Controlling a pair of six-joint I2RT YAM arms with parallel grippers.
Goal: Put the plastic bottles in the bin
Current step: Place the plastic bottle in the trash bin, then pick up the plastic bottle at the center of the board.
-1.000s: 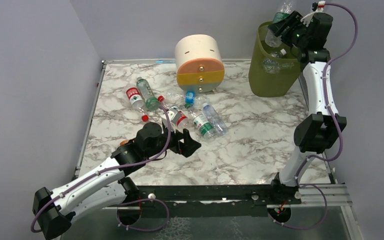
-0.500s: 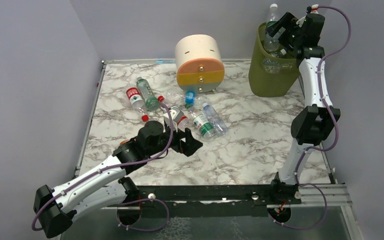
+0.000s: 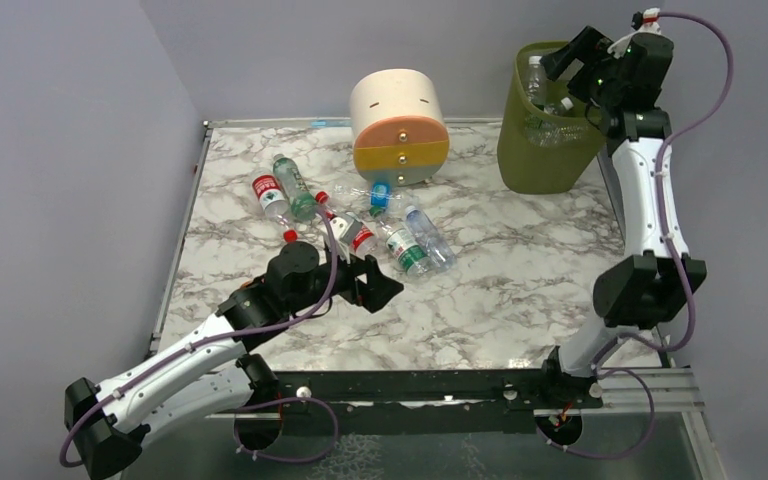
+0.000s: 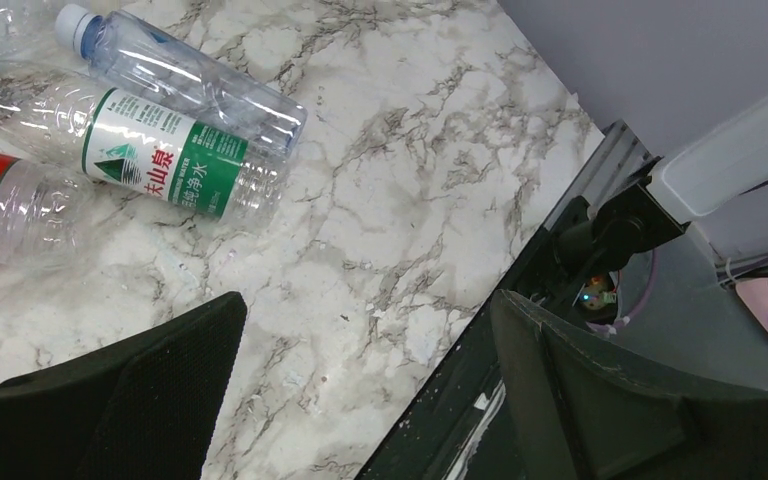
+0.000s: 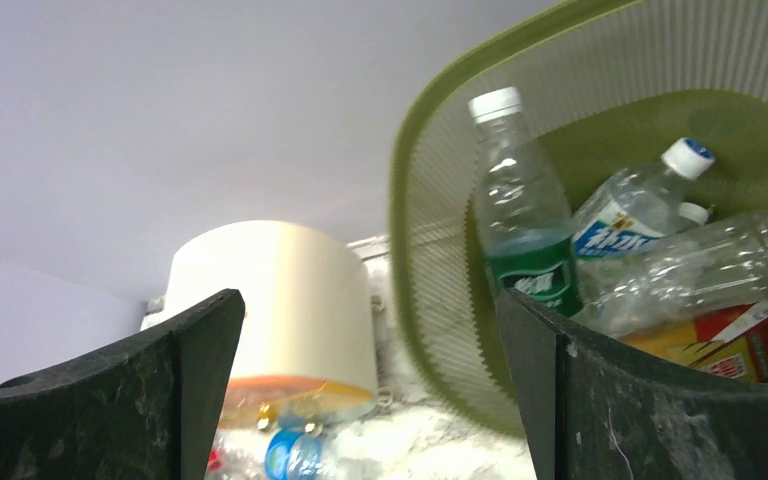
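Plastic bottles (image 4: pixel 165 160) lie on the desk (image 4: pixel 410 200) just ahead of the left end effector (image 4: pixel 360 380), spread wide and empty. Farther off, the right end effector (image 5: pixel 370 380), also spread, hovers at the bin (image 5: pixel 440 250) rim, bottles inside just beyond.

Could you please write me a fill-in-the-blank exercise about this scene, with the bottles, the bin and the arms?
1. The bin stands at the far ______ corner of the table.
2. The upright bottle in the bin has a ______ label.
3. The right fingers are open and hold ______.
4. The drawer unit stands to the ______ of the bin.

Missing words: right; green; nothing; left.
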